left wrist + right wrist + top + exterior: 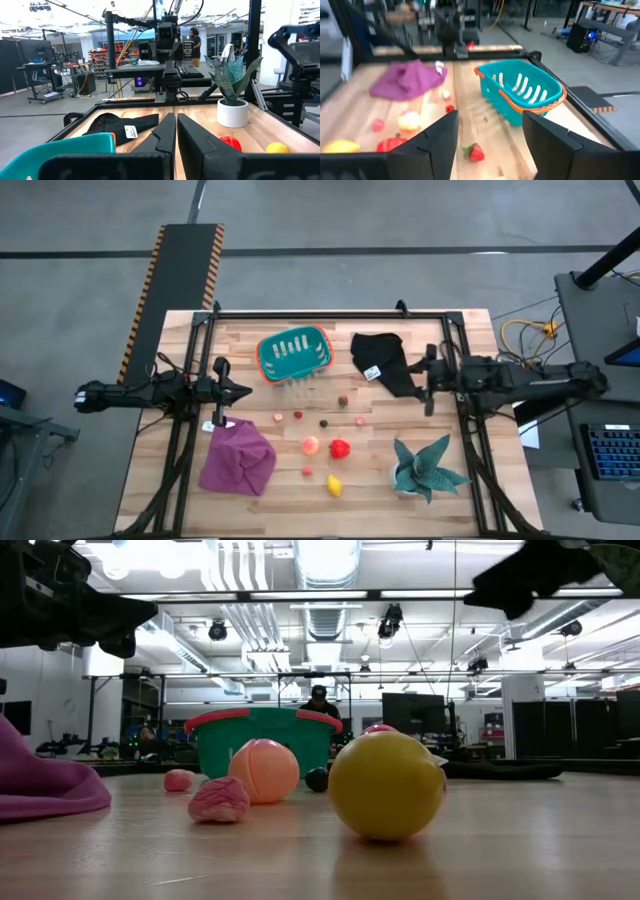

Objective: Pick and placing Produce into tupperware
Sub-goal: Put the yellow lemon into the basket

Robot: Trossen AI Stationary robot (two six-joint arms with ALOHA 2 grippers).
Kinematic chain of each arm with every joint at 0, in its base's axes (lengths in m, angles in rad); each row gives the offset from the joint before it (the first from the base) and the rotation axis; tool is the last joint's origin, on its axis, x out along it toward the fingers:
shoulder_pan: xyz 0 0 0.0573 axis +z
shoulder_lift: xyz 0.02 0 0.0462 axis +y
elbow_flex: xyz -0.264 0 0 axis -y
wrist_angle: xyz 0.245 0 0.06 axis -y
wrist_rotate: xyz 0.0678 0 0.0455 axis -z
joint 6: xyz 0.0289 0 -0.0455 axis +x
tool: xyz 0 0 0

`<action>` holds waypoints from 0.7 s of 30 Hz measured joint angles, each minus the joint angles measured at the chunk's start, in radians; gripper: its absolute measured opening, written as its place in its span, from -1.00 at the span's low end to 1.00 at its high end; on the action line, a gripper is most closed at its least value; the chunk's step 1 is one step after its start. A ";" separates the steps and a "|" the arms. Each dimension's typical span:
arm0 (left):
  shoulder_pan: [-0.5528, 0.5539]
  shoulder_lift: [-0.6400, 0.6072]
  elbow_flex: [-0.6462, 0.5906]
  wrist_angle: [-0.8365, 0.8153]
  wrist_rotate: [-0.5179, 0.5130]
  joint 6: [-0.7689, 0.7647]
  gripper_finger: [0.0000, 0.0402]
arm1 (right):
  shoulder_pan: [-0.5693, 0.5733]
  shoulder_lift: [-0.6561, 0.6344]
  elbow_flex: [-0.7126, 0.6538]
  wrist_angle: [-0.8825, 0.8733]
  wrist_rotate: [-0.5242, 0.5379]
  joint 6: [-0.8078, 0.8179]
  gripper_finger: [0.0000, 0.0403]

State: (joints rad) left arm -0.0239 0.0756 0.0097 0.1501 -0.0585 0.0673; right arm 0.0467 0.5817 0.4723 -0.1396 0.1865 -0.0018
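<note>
- So, nearest the front edge of the counter (160, 480): yellow fruit (334, 485), w/ a small red piece (307, 472) just beside it.
- Next row: peach-orange fruit (311, 445) touching/beside red pepper-like piece (340, 448); purple cloth (238, 460) on the left, teal plant (425, 468) on the right.
- Farther: small pink, red, dark brown bits scattered mid-counter, incl. a strawberry (475, 152).
- Right claw (490, 145) fingers apart, nothing held, above the counter's right side; strawberry sits between its fingers in the wrist view, well below it.
- Left claw (176, 137) pressed together, empty, at left edge.
- Farthest: tupperware (294, 354) empty, between both claws, black cloth (385, 360) beside it.
</note>
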 joint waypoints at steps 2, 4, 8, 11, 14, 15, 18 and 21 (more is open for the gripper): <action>0.000 0.000 0.000 0.000 0.000 0.000 -0.99 | -0.001 0.091 0.059 -0.006 0.000 -0.051 0.05; 0.000 0.000 0.000 0.000 0.000 0.000 -0.99 | -0.009 0.172 0.121 -0.014 -0.002 -0.095 0.05; 0.000 0.000 0.000 0.000 0.000 -0.002 -0.99 | -0.064 0.319 0.250 -0.094 -0.002 -0.134 0.06; 0.000 0.000 0.000 0.000 0.000 -0.004 -0.99 | -0.130 0.416 0.342 -0.187 -0.011 -0.110 0.08; 0.000 0.000 0.000 -0.001 0.000 -0.005 -0.99 | -0.192 0.509 0.411 -0.263 -0.082 -0.115 0.14; 0.000 0.000 0.000 -0.001 0.000 -0.005 -0.99 | -0.207 0.541 0.429 -0.275 -0.113 -0.118 0.17; 0.000 0.000 0.000 -0.001 0.000 -0.005 -0.99 | -0.232 0.635 0.474 -0.276 -0.192 -0.136 0.28; 0.000 0.000 0.000 -0.001 0.001 -0.005 -0.99 | -0.235 0.730 0.513 -0.279 -0.220 -0.165 0.38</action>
State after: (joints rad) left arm -0.0241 0.0757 0.0097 0.1490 -0.0578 0.0628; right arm -0.1886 1.3117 0.9856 -0.4182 -0.0332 -0.1668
